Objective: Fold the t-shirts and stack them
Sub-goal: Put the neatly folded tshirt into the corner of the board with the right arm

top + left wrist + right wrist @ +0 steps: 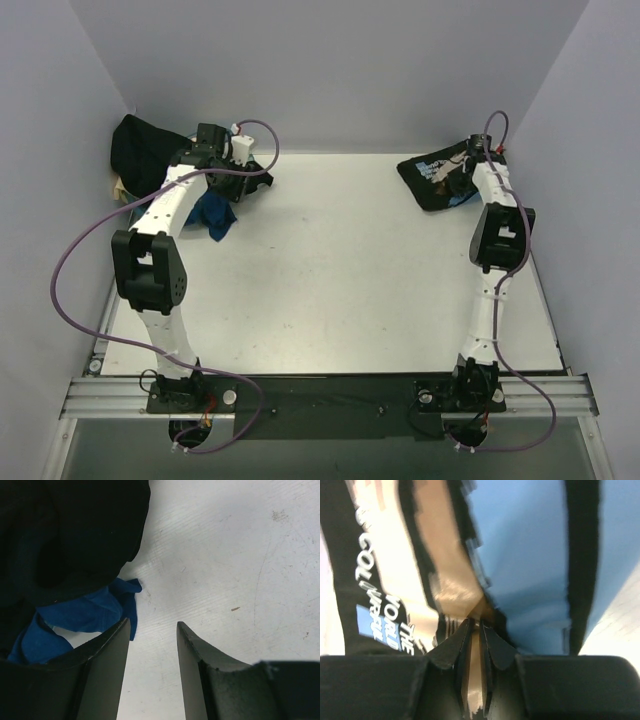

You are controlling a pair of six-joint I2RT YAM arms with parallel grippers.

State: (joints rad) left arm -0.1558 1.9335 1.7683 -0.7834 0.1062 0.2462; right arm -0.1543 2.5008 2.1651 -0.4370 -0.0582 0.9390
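Evidently mid-fold: right end effector (476, 622) pinches the printed t-shirt (418, 178); left end effector (152, 622), released, should seize the blue t-shirt (80, 615).

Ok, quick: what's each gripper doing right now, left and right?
Left gripper: open, empty, beside the crumpled blue cloth t-shirt.
Right gripper: shut on the black cloth t-shirt with the printed patch.

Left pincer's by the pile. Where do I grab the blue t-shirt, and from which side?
Take the blue t-shirt by the loose corner poking out from under the black t-shirt onto the table. Come from the open table side, where the left pincer hangs open; the rest is buried under black cloth.
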